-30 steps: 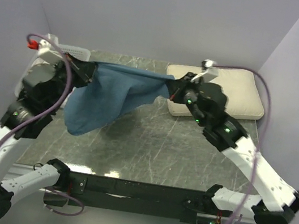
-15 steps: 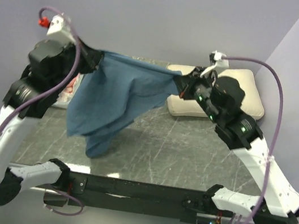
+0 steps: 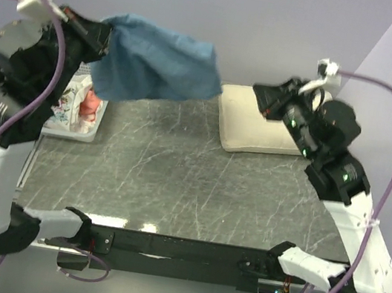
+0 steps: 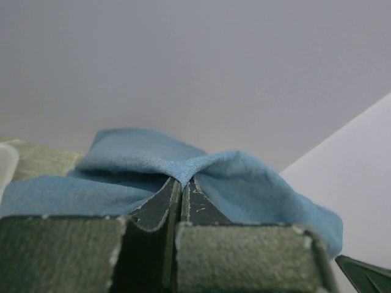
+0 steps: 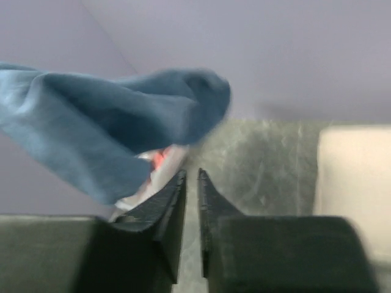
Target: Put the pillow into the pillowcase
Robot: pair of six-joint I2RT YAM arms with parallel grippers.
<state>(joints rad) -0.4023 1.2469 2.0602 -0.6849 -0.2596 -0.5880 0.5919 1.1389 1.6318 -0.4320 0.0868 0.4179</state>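
The blue pillowcase [image 3: 156, 68] hangs in the air at the back left, bunched, with my left gripper [image 3: 107, 40] shut on one edge of it. In the left wrist view the cloth [image 4: 183, 165] is pinched between the closed fingertips of the left gripper [image 4: 183, 180]. The cream pillow [image 3: 256, 126] lies plain face up on the table at the back right. My right gripper [image 3: 266, 102] hovers over the pillow's far edge. In the right wrist view the right gripper [image 5: 190, 174] stands open by a narrow gap and holds nothing. There the pillowcase [image 5: 104, 128] hangs well ahead, with the pillow [image 5: 354, 177] at the right.
A white tray [image 3: 71, 129] with pink-patterned cloths sits at the table's left edge, under the raised left arm. Grey walls close in behind and on both sides. The dark marbled tabletop [image 3: 176, 173] stretches between the arms, with a black rail [image 3: 179, 249] along its near edge.
The right gripper has let go of the pillowcase and pulled back to the right. The left arm has swung up and left, carrying the pillowcase off the table.
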